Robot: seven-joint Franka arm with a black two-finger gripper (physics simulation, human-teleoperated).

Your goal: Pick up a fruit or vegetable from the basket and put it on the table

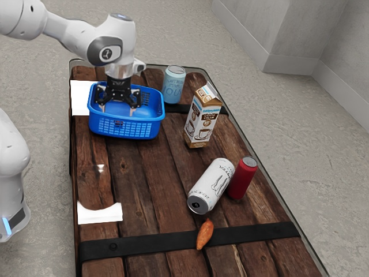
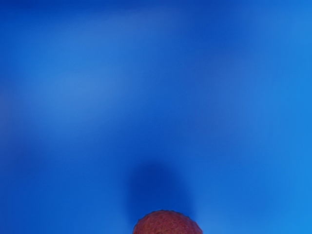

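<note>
Inside the blue basket [image 1: 130, 129]: a reddish round fruit [image 2: 167, 224], possibly a lychee, under the tool [image 1: 118, 109].
Tool: fingers spread wide.
Fruit: may roll out if the grip closes off-centre.
Basket wall: sideways drift could snag a finger.

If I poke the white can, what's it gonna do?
The white can would probably roll, because it's round and lying on its side. Pushed toward the red can close beside it, it might bump into that. It probably won't flop, since it looks like a stiff metal tube.
</note>
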